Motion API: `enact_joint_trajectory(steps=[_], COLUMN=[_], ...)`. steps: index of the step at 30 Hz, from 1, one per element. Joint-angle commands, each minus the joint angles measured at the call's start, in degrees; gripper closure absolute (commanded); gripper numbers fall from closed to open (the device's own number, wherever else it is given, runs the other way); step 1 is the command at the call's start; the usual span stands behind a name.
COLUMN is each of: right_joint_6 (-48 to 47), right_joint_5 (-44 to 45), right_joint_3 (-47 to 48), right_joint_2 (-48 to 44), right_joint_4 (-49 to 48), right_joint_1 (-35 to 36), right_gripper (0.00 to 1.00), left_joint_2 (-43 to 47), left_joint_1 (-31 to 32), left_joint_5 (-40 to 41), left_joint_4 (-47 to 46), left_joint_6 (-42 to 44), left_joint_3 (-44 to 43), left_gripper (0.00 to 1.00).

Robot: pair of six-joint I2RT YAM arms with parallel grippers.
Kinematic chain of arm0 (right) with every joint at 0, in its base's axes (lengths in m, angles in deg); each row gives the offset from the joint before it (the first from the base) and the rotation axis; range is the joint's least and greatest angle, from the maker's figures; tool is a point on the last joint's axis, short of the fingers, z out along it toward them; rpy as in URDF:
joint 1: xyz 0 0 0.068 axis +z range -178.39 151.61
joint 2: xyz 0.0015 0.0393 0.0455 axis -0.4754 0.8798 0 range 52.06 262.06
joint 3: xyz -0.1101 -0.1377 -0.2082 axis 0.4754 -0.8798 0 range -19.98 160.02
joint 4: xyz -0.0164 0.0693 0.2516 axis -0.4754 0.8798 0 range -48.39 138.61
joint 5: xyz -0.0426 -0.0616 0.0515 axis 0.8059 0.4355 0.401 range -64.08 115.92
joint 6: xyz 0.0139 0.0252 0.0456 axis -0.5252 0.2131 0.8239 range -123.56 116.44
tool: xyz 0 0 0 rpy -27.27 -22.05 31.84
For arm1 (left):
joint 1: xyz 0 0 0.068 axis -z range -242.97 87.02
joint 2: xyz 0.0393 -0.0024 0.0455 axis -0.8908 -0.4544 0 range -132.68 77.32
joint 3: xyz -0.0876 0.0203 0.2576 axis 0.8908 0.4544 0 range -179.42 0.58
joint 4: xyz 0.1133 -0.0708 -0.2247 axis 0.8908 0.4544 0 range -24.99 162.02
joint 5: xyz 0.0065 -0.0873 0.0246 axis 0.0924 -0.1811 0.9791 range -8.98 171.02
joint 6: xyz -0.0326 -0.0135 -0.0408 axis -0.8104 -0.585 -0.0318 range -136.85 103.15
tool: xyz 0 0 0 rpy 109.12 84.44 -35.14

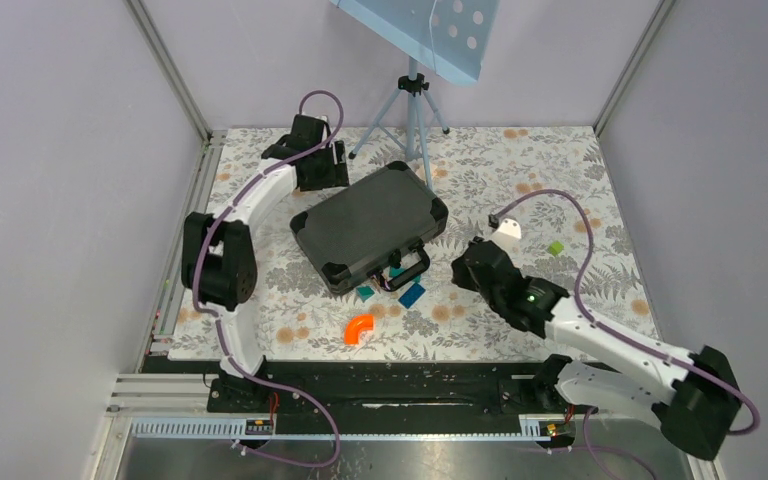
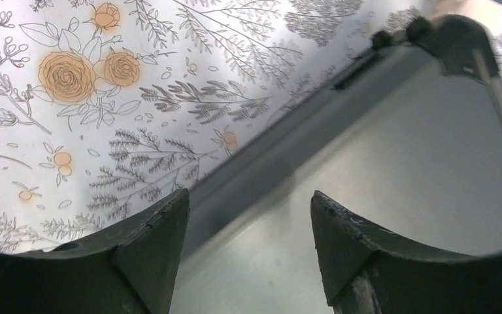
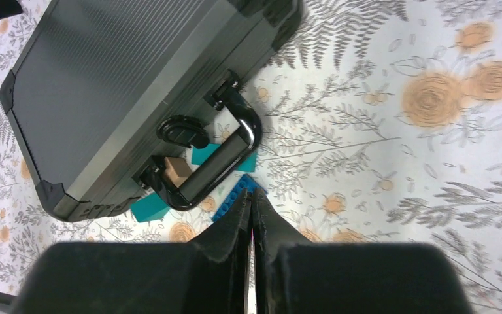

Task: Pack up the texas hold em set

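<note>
Floral-print counter (image 1: 580,290) boxed in by white walls, with the closed black briefcase (image 1: 368,225) lying flat about mid-counter. Its long axis runs diagonally, near-left to far-right. The handle (image 3: 219,160) faces the near side, toward the right gripper (image 3: 251,196), which is pressed together and empty. The left gripper (image 2: 248,194) is spread over the far-left edge. My worry: teal blocks (image 3: 150,208) and a blue block (image 3: 234,195) sit by the handle, so a nudge there could snag them or skid the case.

The top camera looks down on the whole table (image 1: 560,180) from high above its near edge. Both wrist cameras face the briefcase (image 3: 124,85), which all views share: the left very close, the right farther.
</note>
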Motion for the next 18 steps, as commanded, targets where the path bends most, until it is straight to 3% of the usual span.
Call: enact_joint_trajectory(steps=[1, 4, 9, 13, 18], right_joint_6=[-2.61, -2.53, -0.64, 2.26, 4.55], right_joint_5=[3.37, 4.24, 7.40, 8.58, 9.10], right_joint_3=[-3.24, -6.42, -11.24, -12.89, -13.57], right_joint_2=[-7.56, -12.49, -16.90, -17.73, -16.47], right_joint_4=[6.63, 6.52, 4.56, 4.24, 3.20], right_joint_1=[-1.15, -1.27, -1.44, -1.45, -1.45], right_gripper=[0.92, 0.85, 0.53, 0.34, 0.24], left_joint_2=[11.44, 19.47, 34.02, 43.42, 53.02], left_joint_1=[-0.19, -2.53, -4.13, -4.13, -3.91], left_joint_5=[-0.87, -3.99, -5.09, -3.97, -4.01], left_joint_4=[3.35, 3.31, 2.50, 2.41, -0.13], left_joint_6=[-0.35, -2.70, -3.95, -2.45, -2.63], left_joint_3=[0.30, 3.77, 13.33, 22.67, 32.36], left_gripper=[0.32, 0.31, 0.29, 0.26, 0.25])
